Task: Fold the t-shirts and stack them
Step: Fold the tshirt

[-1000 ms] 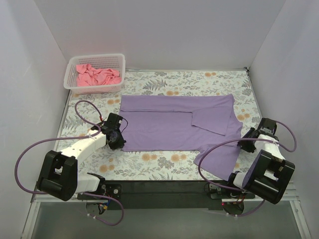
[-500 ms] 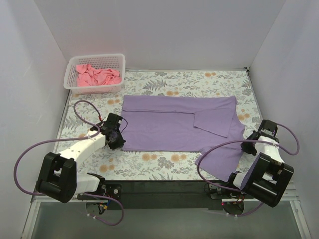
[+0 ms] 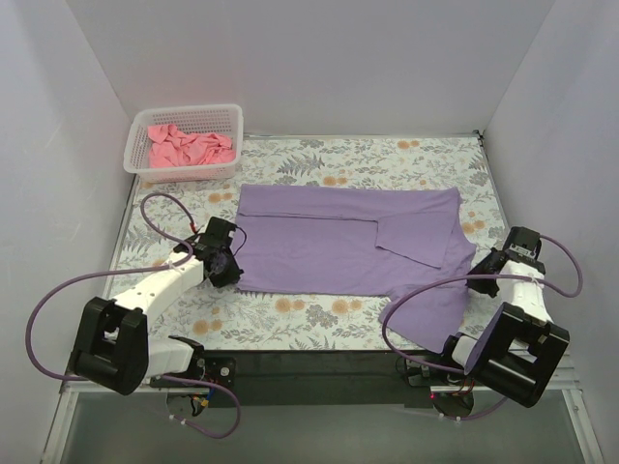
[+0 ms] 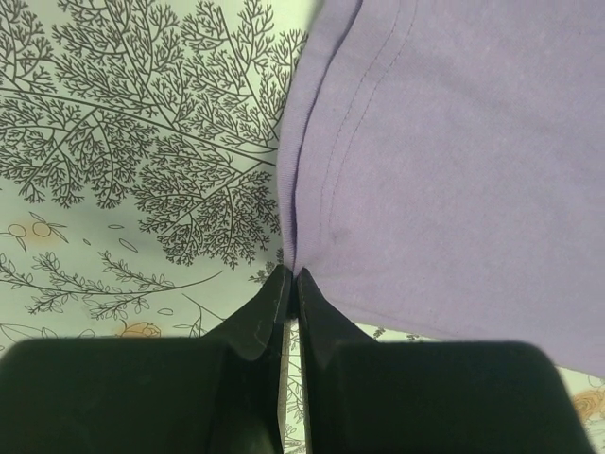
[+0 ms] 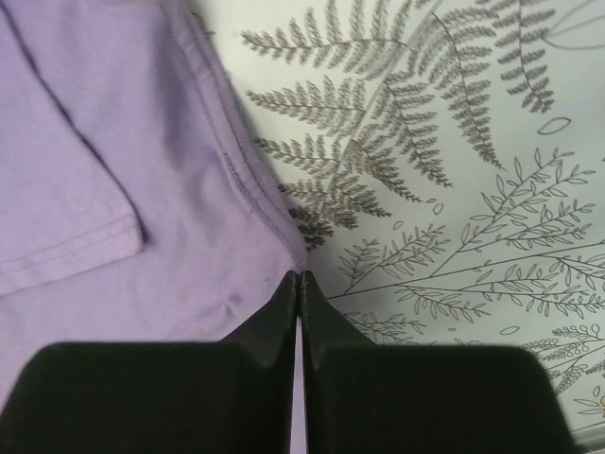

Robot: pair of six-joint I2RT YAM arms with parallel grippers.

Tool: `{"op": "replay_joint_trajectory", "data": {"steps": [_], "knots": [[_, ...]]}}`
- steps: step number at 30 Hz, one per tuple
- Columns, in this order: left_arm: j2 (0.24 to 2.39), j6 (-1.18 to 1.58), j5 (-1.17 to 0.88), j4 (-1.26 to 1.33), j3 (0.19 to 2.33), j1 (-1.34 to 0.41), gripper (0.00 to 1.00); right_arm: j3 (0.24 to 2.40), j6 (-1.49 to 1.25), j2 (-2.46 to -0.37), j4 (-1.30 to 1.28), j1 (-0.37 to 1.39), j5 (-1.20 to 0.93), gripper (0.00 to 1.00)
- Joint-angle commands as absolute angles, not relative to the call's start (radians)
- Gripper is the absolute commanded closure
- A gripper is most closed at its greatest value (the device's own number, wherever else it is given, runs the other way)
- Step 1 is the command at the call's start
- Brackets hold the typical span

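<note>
Spread flat on the table, the lavender t-shirt is pinched by the closed left tool at its left hem and the closed right tool at its right edge, seemingly readying a fold.

We lose the lavender t-shirt off left wrist view at 3 o'clock; pink t-shirt bunched, basket wall hides part.

The spread t-shirt lies between left pincer and right pincer, basket holding bunched t-shirt far-left.
</note>
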State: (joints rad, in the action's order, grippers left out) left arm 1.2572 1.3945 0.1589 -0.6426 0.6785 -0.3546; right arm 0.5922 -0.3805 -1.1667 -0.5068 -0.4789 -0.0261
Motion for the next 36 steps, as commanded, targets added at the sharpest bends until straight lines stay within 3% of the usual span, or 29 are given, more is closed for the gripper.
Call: {"op": "replay_joint_trajectory", "data": {"steps": [1,36], "knots": [[1.258,1.390,0.160,-0.634,0.729,-0.331,1.00,0.669,-0.406,-1.170,-0.517,-0.451,-0.051,0.99],[1.712,1.286,0.167,-0.580,1.210,-0.149,1.00,0.989,-0.403,-1.506,-0.360,-0.321,0.018,0.99]]}}
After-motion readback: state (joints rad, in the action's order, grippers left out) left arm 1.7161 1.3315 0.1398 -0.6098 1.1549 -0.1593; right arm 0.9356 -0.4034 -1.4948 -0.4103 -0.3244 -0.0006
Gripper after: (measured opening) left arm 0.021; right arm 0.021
